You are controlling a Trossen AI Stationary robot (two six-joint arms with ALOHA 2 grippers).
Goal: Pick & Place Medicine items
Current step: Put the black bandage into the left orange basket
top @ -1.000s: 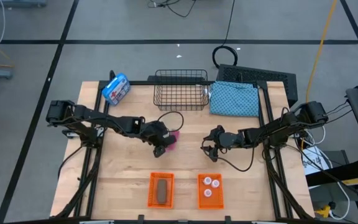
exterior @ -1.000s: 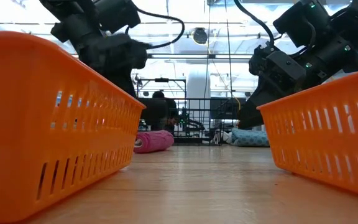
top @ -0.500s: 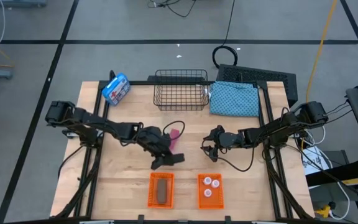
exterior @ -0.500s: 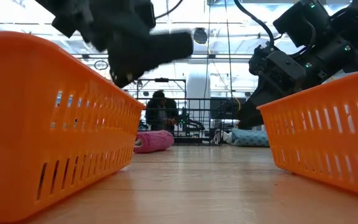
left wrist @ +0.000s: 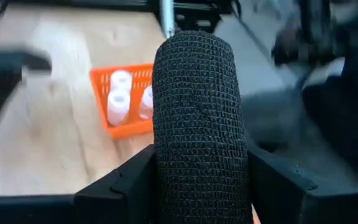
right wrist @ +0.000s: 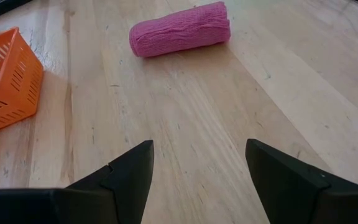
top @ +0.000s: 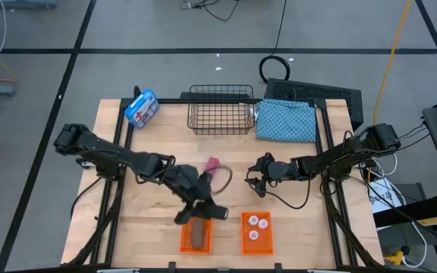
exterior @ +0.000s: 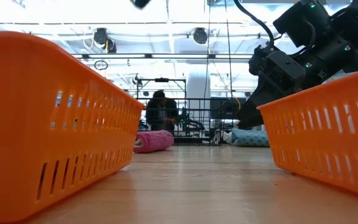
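My left gripper (top: pixel 205 208) hangs over the far rim of the left orange basket (top: pixel 185 241), shut on a black roll (left wrist: pixel 199 118). A brown piece (top: pixel 196 233) lies in that basket. The right orange basket (top: pixel 244 241) holds three white bottles (top: pixel 254 226), which the left wrist view also shows as white bottles (left wrist: pixel 122 98). A pink roll (top: pixel 212 164) lies on its side on the bare wood; it also shows as the pink roll (right wrist: pixel 179 29) and the pink roll (exterior: pixel 154 140). My right gripper (top: pixel 254 182) waits open over the table, right of the pink roll. My left gripper pinches the black roll between its two fingers (left wrist: pixel 129 186), one on each side of the roll's near part (left wrist: pixel 197 180). The roll's other end sticks out past the fingertips. It is lifted clear, above the left orange basket.
A black wire basket (top: pixel 220 110) stands at the far edge, with a blue-and-white package (top: pixel 142 108) to its left and a blue patterned cloth (top: pixel 287 121) to its right. Bare wood lies between the two orange baskets and around the pink roll.
My left gripper has moved from beside the pink roll toward the table's near edge, carrying the black roll, and now hangs over the left orange basket. It has risen out of the low view. The pink roll has stayed on the table.
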